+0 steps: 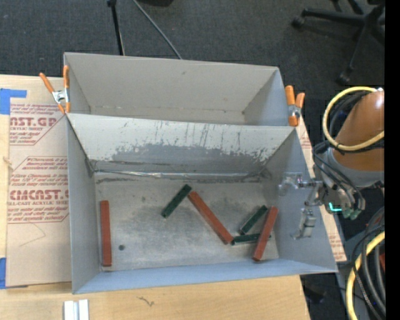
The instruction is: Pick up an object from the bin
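Grey bin [187, 150] before you carries all its sticks loose, a red-brown stick [265, 234] and green stick [253, 220] at lower right nearest your hand [305, 215], which hangs over the right wall, spread or closed you cannot tell, so the whole pick is yet to do.

A dark carpeted floor [237, 31] lies beyond the bin [169, 87]. At its far right are the black legs of a chair base [337, 15], spread like spokes. Further left a black pole [116, 28] slants across the floor. Near it a thin grey cable [156, 32] runs diagonally toward the bin's far rim. Along the near edge is a pale wooden tabletop [187, 300], with a small whitish strip [76, 308] on it at the near left.
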